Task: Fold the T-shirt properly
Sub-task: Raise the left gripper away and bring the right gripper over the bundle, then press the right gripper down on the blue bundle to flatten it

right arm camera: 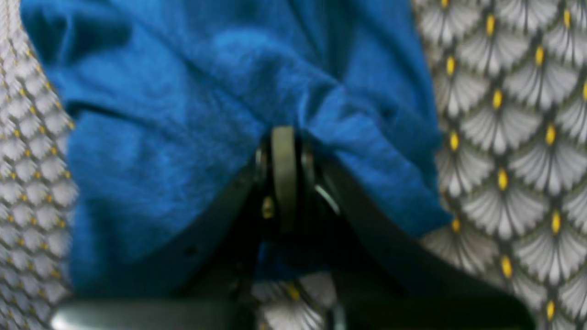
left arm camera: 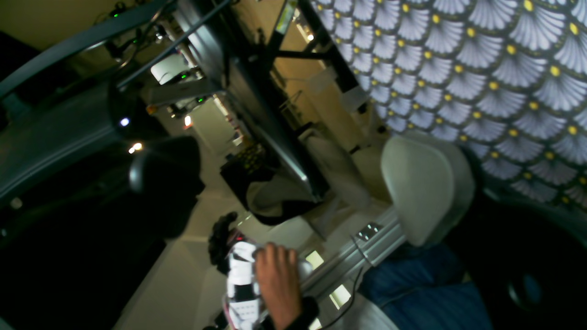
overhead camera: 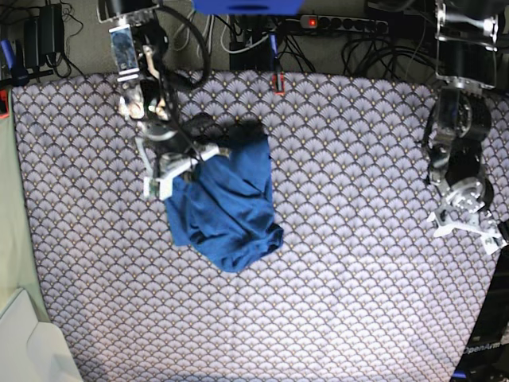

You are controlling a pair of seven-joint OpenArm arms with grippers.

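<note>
**Pinching the shirt's left edge**

My right gripper [overhead camera: 208, 151] pinches a fold of the T-shirt [overhead camera: 227, 203], bunched left of the tablecloth's [overhead camera: 358, 239] centre. My left gripper [overhead camera: 469, 227] hangs spread near the right edge, bare cloth between. Of the wrist views, only the right one shows the pinch.

Scallop-patterned tablecloth and the clutter around it

A grey tablecloth [overhead camera: 358, 263] printed with fan-shaped scallops and small yellow dots covers the worktop from edge to edge. Beyond its far edge lie tangled black cables [overhead camera: 382, 44] and a black power strip [overhead camera: 342, 22] with a red lit switch, and a small red object [overhead camera: 277, 82] sits right at that far edge near the middle. Off the near-left corner a pale flat surface [overhead camera: 28, 342] shows. The left wrist view looks out past the cloth's edge and the gripper's own pale finger pad to a dim room with dark metal frame bars [left arm camera: 257, 91] and a person's hand [left arm camera: 277, 282] resting on a white-and-black device [left arm camera: 243, 279].
</note>
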